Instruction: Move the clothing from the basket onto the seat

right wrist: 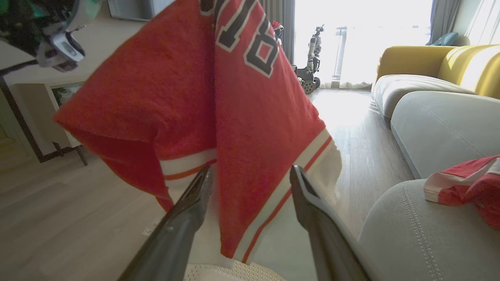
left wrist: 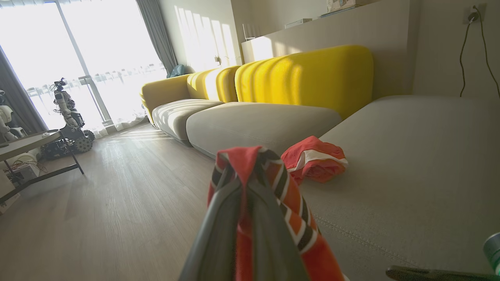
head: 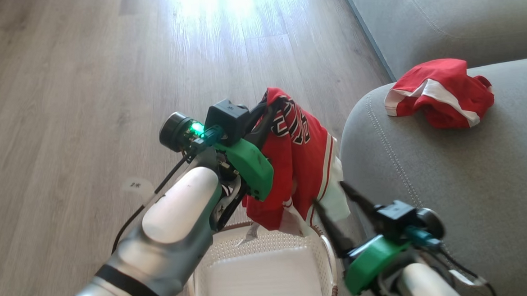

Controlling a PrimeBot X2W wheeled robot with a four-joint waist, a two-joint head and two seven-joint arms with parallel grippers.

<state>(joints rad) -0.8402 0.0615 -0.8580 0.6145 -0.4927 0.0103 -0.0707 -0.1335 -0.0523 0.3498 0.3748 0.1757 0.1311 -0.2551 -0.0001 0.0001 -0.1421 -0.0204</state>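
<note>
- My left claw (head: pixel 274 106) is pressed together, pinching the jersey (head: pixel 305 164) at a bunched top edge. The left wrist view shows red, white and black trim wrapped over both fingers.
- The jersey hangs free below that grip, folded on itself, with black-and-white lettering facing out. Its hem is above the basket (head: pixel 325 246) and beside the sofa's rounded corner.
- My right claw (right wrist: pixel 252 171) is spread wide, with its fingers pointing up at the jersey's lower white-banded hem. From the right wrist view the hem hangs between the two fingers. I can't tell whether either finger touches the cloth.
- The basket is on the floor directly under the jersey. The part of its cream interior that I can see has nothing in it.
- The shorts (head: pixel 438 91) are crumpled on the grey sofa (head: pixel 450 179), near its front edge and well apart from both claws.
- The surface is a wood-plank floor (head: pixel 84 85) with strong glare from the big window (left wrist: pixel 47 47).
- In the room, yellow backrests (left wrist: pixel 304 74) run behind the grey seats. Another wheeled robot (left wrist: pixel 68 117) is parked by the window, and a dark-legged table (left wrist: pixel 31 140) is near it.
</note>
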